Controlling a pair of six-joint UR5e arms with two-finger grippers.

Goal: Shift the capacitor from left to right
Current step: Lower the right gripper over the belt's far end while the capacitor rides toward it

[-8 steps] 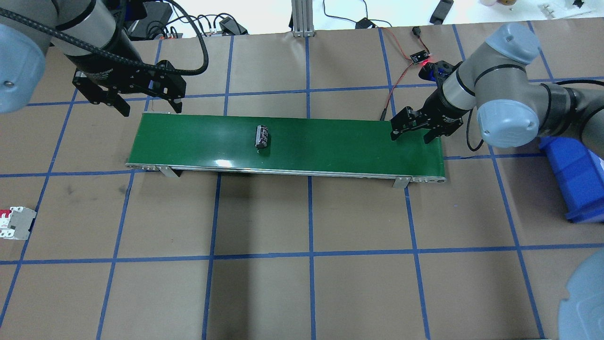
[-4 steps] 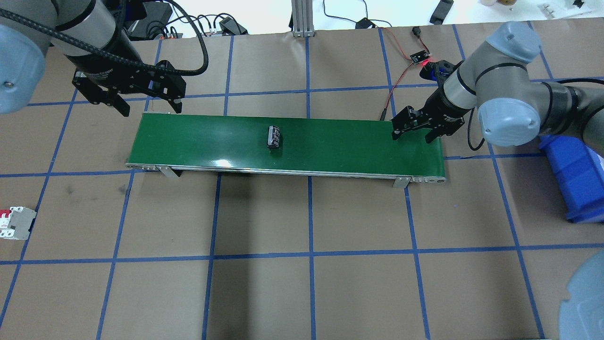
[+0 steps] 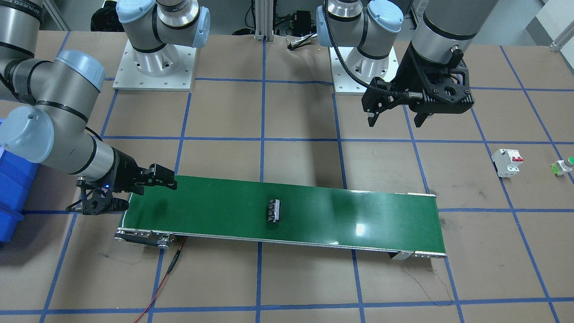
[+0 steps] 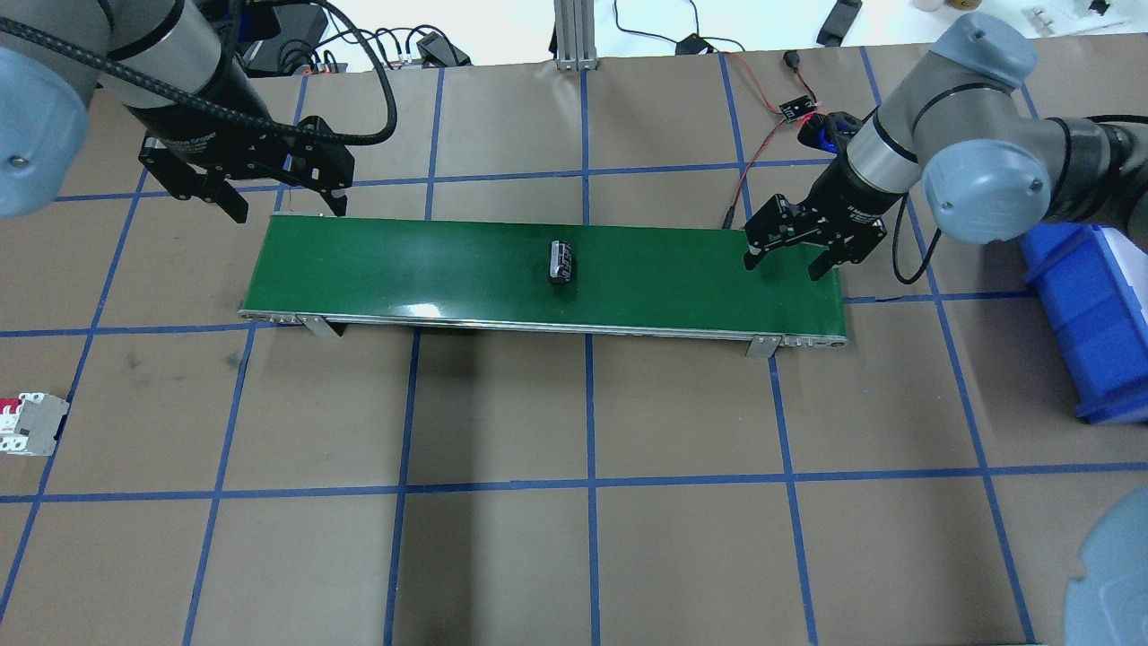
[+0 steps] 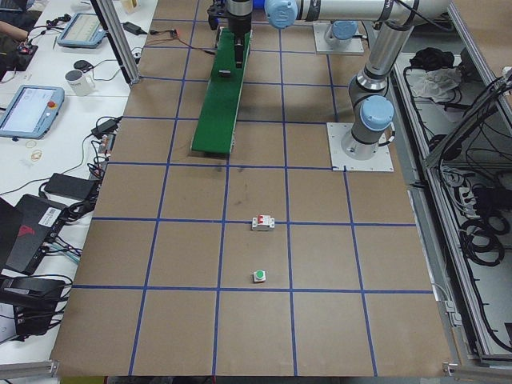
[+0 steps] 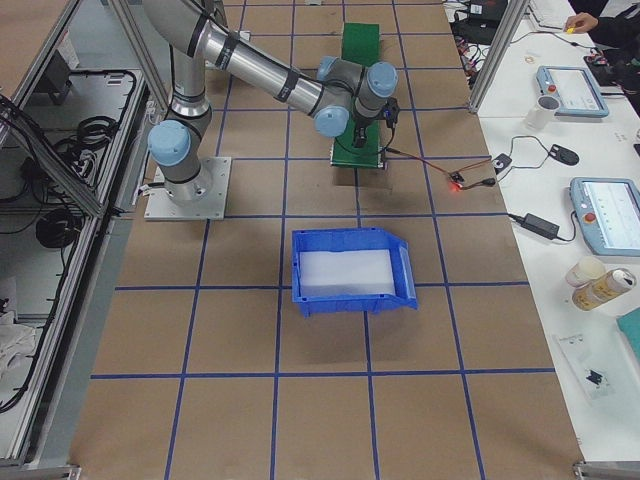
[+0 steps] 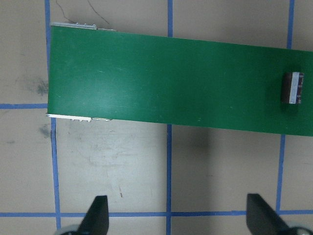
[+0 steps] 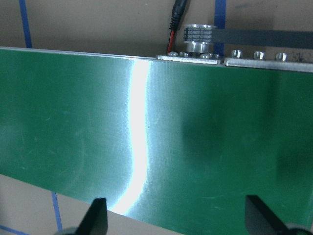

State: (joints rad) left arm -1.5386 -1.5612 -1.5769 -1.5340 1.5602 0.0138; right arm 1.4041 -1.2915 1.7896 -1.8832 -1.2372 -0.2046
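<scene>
The capacitor (image 4: 562,262), a dark stubby cylinder with pale markings, lies on its side near the middle of the green conveyor belt (image 4: 404,269). It also shows in the front view (image 3: 274,210) and at the right edge of the left wrist view (image 7: 292,88). My left gripper (image 4: 289,208) is open and empty, raised beside the belt's left end (image 3: 394,121). My right gripper (image 4: 783,266) is open and empty, low over the belt's right end (image 3: 130,194). The right wrist view shows only bare belt (image 8: 73,122) between its fingers.
A white circuit breaker (image 4: 31,424) with red switches and a green-capped push button (image 3: 564,166) lie on the table beyond the belt's left end. A blue bin (image 4: 1090,314) stands beyond the belt's right end. A red-wired sensor (image 4: 794,108) sits behind the belt's right end.
The capacitor has travelled to the right along the belt. My right arm has shifted slightly over the belt's right end. My left gripper has stayed in place.
</scene>
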